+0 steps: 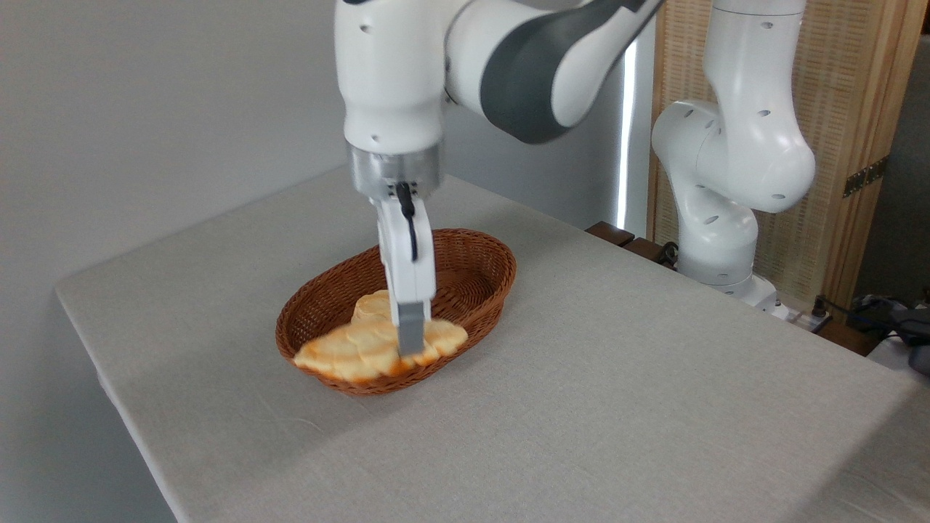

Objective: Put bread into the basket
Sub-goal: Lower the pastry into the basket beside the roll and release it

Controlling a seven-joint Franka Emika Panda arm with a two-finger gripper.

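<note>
Bread [363, 352]: long, flat braided loaf, golden-orange with pale patches; hangs level over the near half of the basket, its left tip above the near-left rim.
Bread, handling: judged light and fairly stiff, since it stays flat when held at a single point; the surface looks smooth, so it could slip or pivot in a narrow grip.
Bread, grasp site: best taken across the short width close to mid-length, where the overhang on both sides balances; the pointed ends are poor places to hold.
Gripper [410, 350]: fingers point downward and are closed on the loaf slightly right of its middle; only the near finger shows, the far one is hidden behind it.
Bread relative to gripper: loaf lies crosswise under the fingertips, the longer part reaching left, the shorter part right.
Basket [476, 243]: oval, reddish-brown wicker, resting on the grey table [654, 407].
Bun [372, 305]: small, pale, in the basket behind the loaf, mostly hidden.
Motion blur: softens the loaf's edges, so contact with the near rim cannot be judged.
</note>
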